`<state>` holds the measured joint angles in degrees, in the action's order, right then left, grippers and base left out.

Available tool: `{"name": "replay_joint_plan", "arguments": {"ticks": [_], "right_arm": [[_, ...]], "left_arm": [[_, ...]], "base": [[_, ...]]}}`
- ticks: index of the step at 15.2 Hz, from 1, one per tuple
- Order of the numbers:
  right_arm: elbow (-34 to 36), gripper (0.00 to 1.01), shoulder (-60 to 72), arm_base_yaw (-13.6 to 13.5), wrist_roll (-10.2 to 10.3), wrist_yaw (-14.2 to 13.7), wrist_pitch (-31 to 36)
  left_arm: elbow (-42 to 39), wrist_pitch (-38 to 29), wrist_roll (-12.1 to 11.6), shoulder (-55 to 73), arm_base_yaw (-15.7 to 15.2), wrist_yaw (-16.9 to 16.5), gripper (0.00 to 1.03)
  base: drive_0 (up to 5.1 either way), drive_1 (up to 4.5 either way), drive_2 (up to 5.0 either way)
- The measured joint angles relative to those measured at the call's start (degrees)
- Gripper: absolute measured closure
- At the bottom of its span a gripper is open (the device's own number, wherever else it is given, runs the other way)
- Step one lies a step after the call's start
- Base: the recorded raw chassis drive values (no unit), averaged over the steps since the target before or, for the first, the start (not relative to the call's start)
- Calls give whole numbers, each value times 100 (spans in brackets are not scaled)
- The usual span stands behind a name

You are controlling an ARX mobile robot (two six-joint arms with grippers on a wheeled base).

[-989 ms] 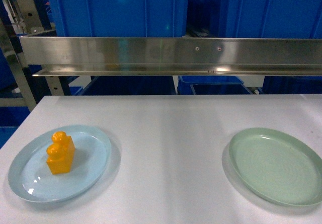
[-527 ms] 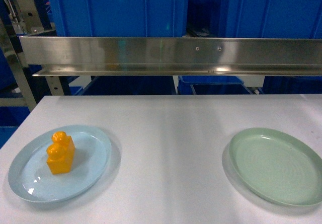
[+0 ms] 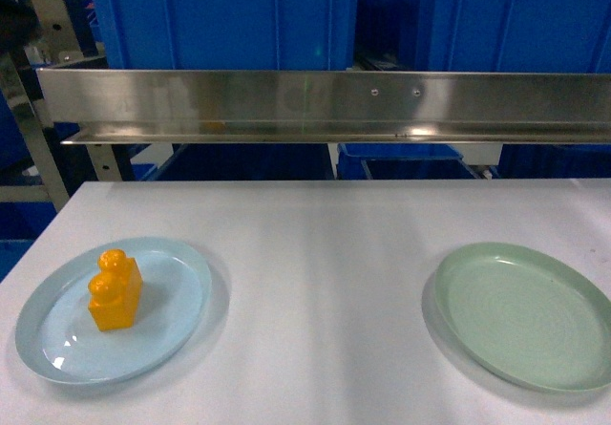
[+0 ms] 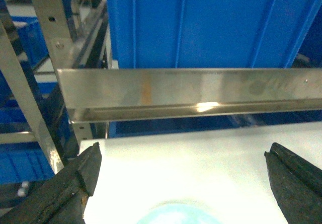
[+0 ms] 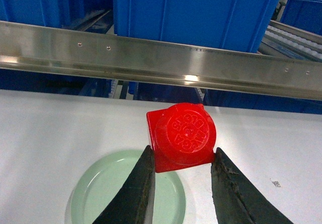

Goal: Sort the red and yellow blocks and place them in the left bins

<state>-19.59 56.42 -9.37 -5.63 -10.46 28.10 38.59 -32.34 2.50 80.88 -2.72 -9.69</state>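
Two blocks: yellow (image 3: 115,291) on blue plate (image 3: 181,315), red (image 5: 181,136) between right fingers (image 5: 140,189); left fingers (image 4: 75,183) spread.

Two-stud block (image 3: 115,291) sits on the left plate (image 3: 181,301); right plate (image 3: 525,315) opposite on the desk (image 3: 315,282), crates (image 3: 220,14) behind.

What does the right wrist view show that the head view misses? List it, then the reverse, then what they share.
Only the right wrist view shows the red block clamped in the right hand, held above the table.

Only the head view shows the yellow block standing on the pale blue plate at the table's left.

Both show the green plate, with nothing on it, the white table, the steel rail and the blue bins behind it.
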Motion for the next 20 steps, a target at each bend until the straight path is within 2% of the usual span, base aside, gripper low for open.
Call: {"name": "replay_joint_plan", "arguments": {"ticks": [1,2,3,4,10,12,13,19,20], "right_arm": [[0,77,0,0,0,-2,-2],[0,77,0,0,0,0,0],[0,77,0,0,0,-2,0],[0,77,0,0,0,-2,-2],[0,77,0,0,0,0,-2],[0,77,0,0,0,0,-2],[0,77,0,0,0,0,0],[0,77,0,0,0,0,-2],[0,77,0,0,0,-2,-4]], "left_arm": [[0,-59,11,278,162,31,5],[-42,-114,22,586,369,280,5],[-177,-74,195,933,669,730,5],[-424,-201,380,944,866,962,5],[-981,-715,1150,1576,1287,1620,5],[-946,-798,1281,1893,1309,1768,5],[-868,-793,1419,2090,1257,1781,5],[-391,-1016,1692,2914,905,2000,5],[-98,-1008,1821,3206,992,2026,5]], "base": [[0,0,0],[0,0,0],[0,0,0],[0,0,0],[0,0,0],[0,0,0],[0,0,0],[0,0,0],[0,0,0]]}}
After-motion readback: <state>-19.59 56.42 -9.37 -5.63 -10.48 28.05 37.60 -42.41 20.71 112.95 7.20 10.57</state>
